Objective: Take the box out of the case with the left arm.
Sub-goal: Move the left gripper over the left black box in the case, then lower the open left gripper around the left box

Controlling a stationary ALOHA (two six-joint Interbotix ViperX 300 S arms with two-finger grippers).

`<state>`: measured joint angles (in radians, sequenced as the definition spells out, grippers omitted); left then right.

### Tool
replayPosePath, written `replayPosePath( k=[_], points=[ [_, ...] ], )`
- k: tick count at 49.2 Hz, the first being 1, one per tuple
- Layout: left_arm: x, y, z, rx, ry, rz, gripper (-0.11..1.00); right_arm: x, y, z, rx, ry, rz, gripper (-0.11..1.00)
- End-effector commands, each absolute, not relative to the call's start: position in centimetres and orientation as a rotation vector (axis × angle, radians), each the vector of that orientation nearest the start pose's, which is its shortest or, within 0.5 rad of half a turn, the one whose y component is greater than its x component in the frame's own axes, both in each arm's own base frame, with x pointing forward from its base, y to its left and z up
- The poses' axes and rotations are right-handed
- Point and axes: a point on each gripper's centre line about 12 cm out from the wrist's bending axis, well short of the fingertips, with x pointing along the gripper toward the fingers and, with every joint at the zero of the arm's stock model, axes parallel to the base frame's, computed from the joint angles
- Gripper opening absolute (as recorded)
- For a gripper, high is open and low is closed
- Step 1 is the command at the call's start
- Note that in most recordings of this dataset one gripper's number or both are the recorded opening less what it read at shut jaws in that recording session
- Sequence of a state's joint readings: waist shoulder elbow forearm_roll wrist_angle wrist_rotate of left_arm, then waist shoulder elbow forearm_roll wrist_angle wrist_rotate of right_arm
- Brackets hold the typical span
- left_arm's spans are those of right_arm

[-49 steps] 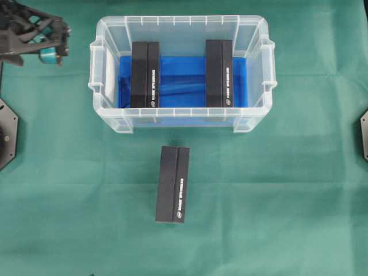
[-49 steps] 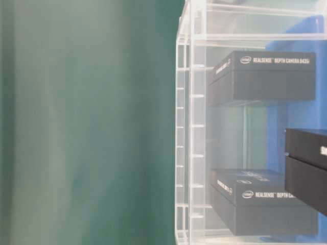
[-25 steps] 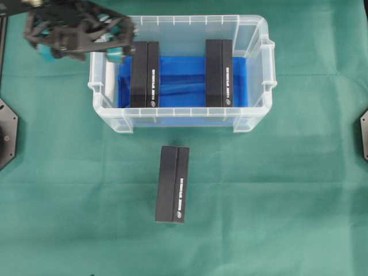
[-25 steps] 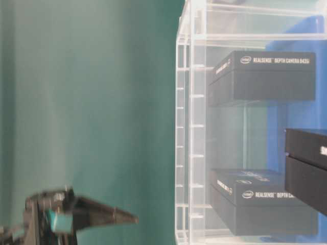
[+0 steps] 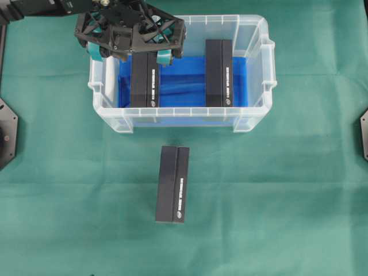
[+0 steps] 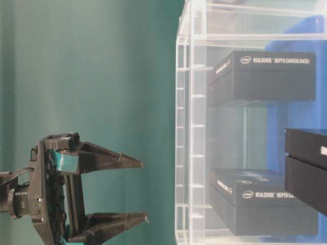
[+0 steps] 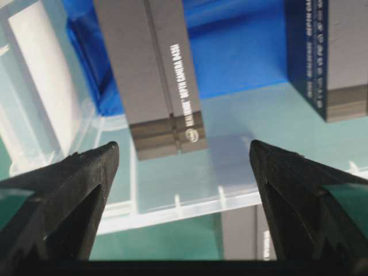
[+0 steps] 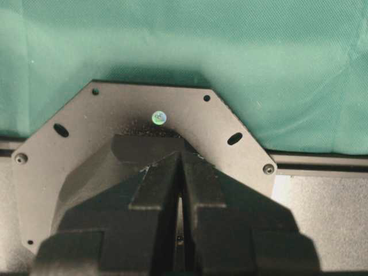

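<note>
Green cloth (image 5: 69, 218) covered the whole work surface, with the case (image 5: 265, 69) set toward its far side and one black box (image 5: 172, 184) lying outside it on the cloth, near the front wall. Over the last second the left arm (image 5: 40, 7) had swung in from the far-left corner, where it sat clear of the tub, to hang over the case's left half; the left gripper (image 5: 131, 53) now hovered above the far end of the left box (image 5: 145, 77), its jaws spread wide and holding nothing, teal pads (image 5: 165, 56) showing at the fingers. I judged this the approach for the next pick: the reach was done, the descent and grasp were not. That left box lay flat on the blue lining (image 5: 184, 80), just beside the case's left wall, its long axis running front to back, the printed end toward the front wall. The wrist view showed its near end between the open fingertips (image 7: 86, 172). A second box (image 5: 219, 72) lay parallel in the right half, well apart. The right gripper (image 8: 179, 172) rested closed over its base plate (image 8: 69, 144).
</note>
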<state>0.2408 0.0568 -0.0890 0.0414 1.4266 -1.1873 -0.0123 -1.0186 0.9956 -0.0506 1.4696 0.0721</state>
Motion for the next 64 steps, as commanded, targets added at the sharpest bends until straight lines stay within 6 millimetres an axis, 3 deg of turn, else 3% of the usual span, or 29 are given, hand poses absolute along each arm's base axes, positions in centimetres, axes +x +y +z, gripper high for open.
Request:
replayPosePath(
  k=[1,16,64],
  points=[
    [38.0,9.8,33.0,-1.11,1.073,1.029,0.89,9.4,-0.7,23.3,0.031,1.422,-0.099,0.01],
    [37.0,9.5,32.3,-1.116,1.101,1.05,0.89,9.3,-0.7,23.3,0.031,1.424,-0.099,0.01],
    [37.7,9.3,32.4,-1.122,1.044,1.005,0.89,9.3,-0.7,23.3,0.031,1.424,-0.099,0.01]
  ],
)
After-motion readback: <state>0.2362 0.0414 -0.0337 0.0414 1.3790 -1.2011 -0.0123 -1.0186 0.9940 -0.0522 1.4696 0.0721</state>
